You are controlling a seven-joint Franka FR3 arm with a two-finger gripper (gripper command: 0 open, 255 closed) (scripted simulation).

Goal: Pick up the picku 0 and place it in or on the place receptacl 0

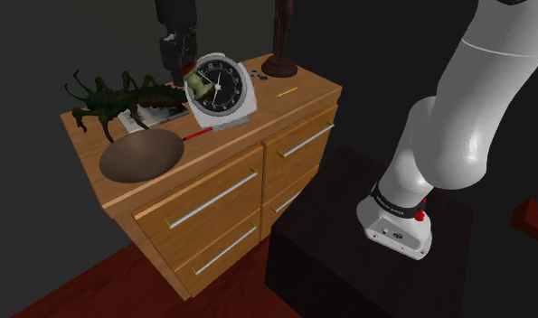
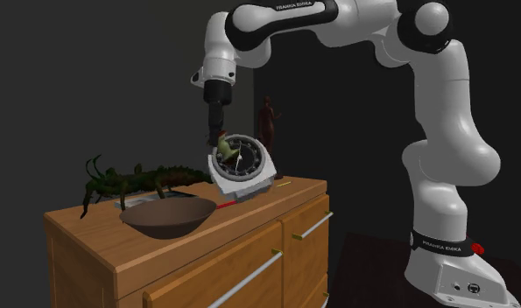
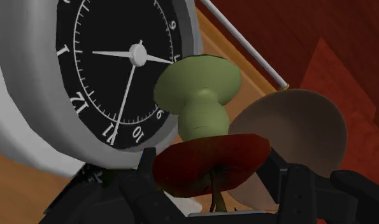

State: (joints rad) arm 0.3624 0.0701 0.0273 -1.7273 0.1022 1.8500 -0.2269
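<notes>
While the claw (image 3: 211, 170) clasps the green-red piece (image 3: 197, 95), the clock (image 3: 111, 70) stands close.

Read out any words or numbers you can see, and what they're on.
"FRANKA EMIKA": arm's upper link.
"FRANKA EMIKA": band above the arm's base.
"10", "11", "12": clock face.
Marks on the arm's base: too small to read.

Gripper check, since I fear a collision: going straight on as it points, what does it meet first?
Likely the clock, just beyond the apple core that the gripper holds; depth is hard to judge.
</notes>
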